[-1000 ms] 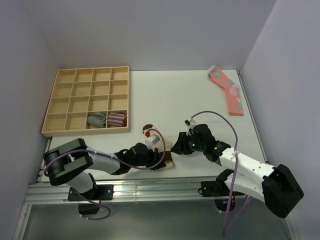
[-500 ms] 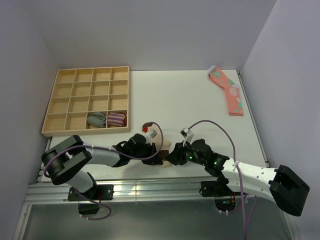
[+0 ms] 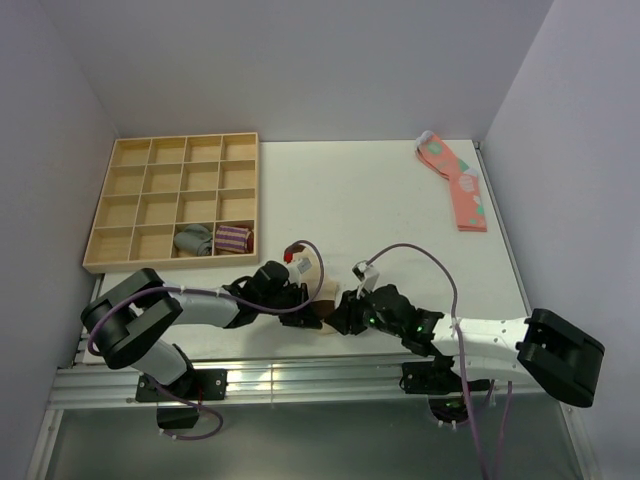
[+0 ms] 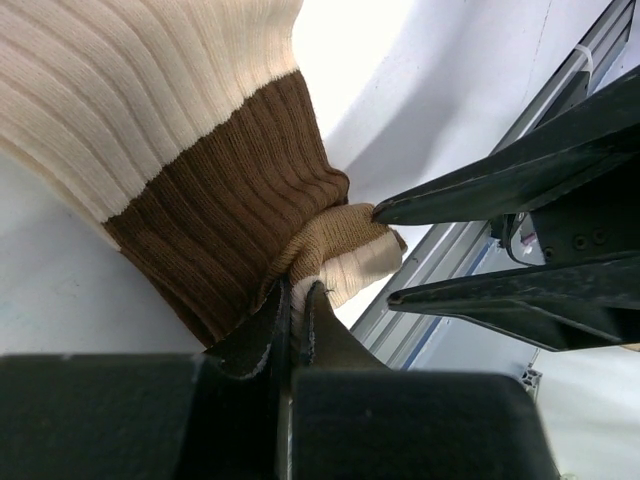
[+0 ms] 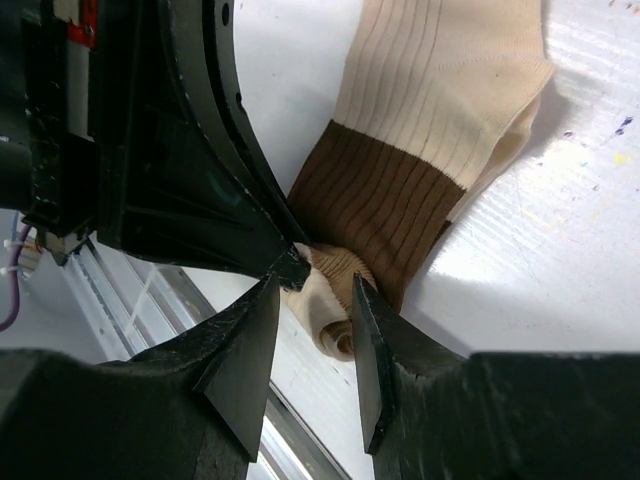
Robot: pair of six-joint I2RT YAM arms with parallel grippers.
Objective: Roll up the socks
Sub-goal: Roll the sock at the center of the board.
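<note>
Versus a second ago: right arm sits lower along the near edge of the table (image 3: 400, 220), and the right gripper (image 5: 315, 290) is now tight against the left gripper (image 4: 298, 295). The socks (image 4: 200, 120) are about where they were. They are ribbed knit, cream with a brown band, the end bunched into a small roll. Left gripper is clamped on the bunched fold. Right gripper's jaws are apart, straddling the roll tip; contact unclear. From above, both grippers hide most of the socks.
</note>
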